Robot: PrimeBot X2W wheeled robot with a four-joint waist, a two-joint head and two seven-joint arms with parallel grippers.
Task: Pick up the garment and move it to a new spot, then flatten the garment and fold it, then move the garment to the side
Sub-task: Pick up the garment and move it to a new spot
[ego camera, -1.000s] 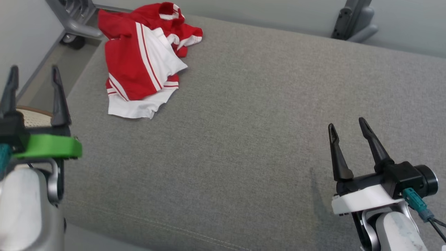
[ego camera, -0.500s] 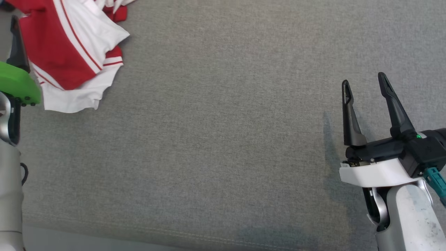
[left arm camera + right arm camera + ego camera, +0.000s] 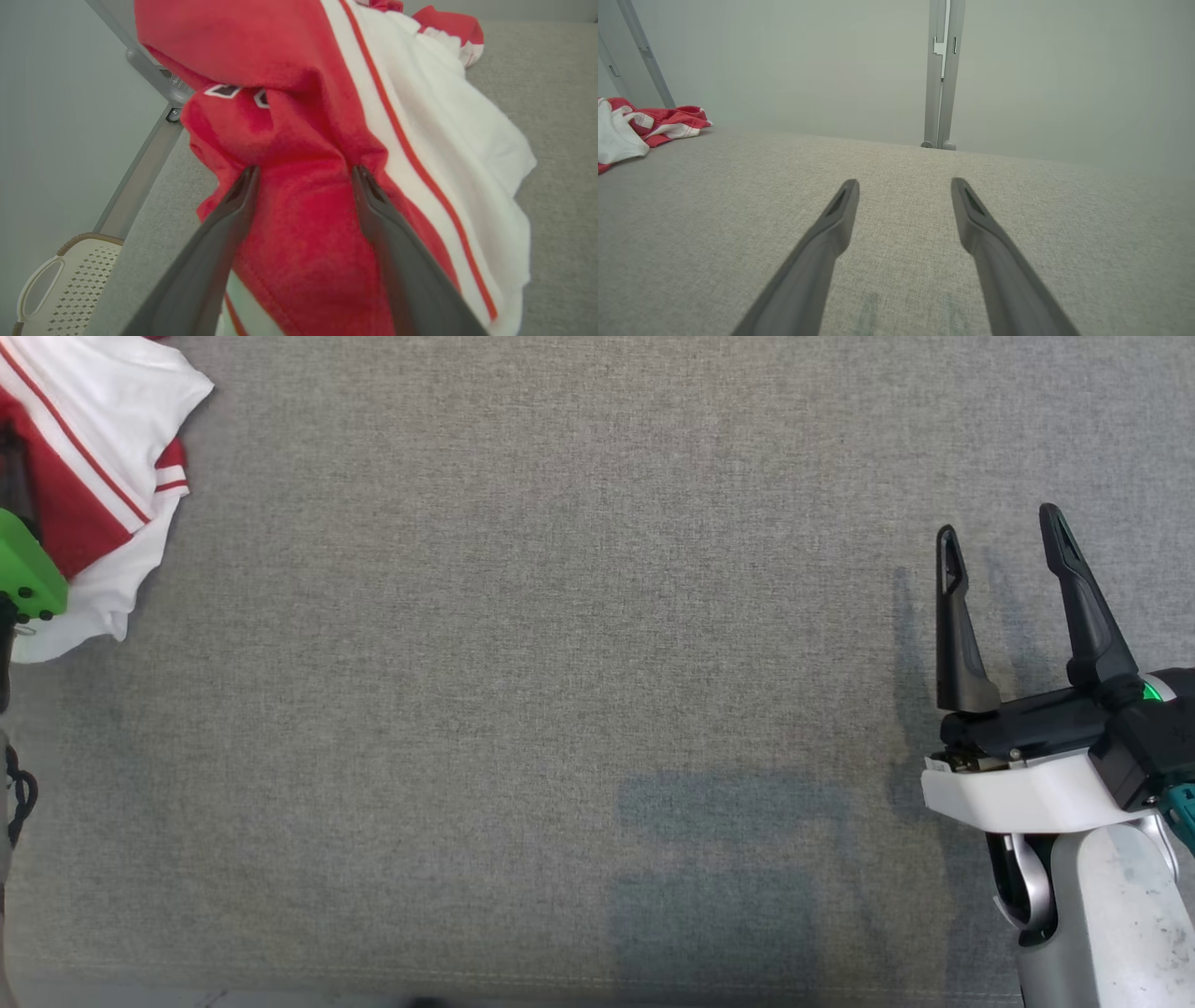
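A bench (image 3: 579,644) covered in grey woven fabric meets a plain pale wall (image 3: 808,60). A grey metal post (image 3: 941,84) stands at its far edge; a cream perforated basket (image 3: 56,289) sits beside the bench.

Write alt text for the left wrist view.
The left gripper, open, points at a crumpled red-and-white garment, its two dark fingers flanking a red fold. The garment lies on a grey cushion; a cream basket sits at lower left.
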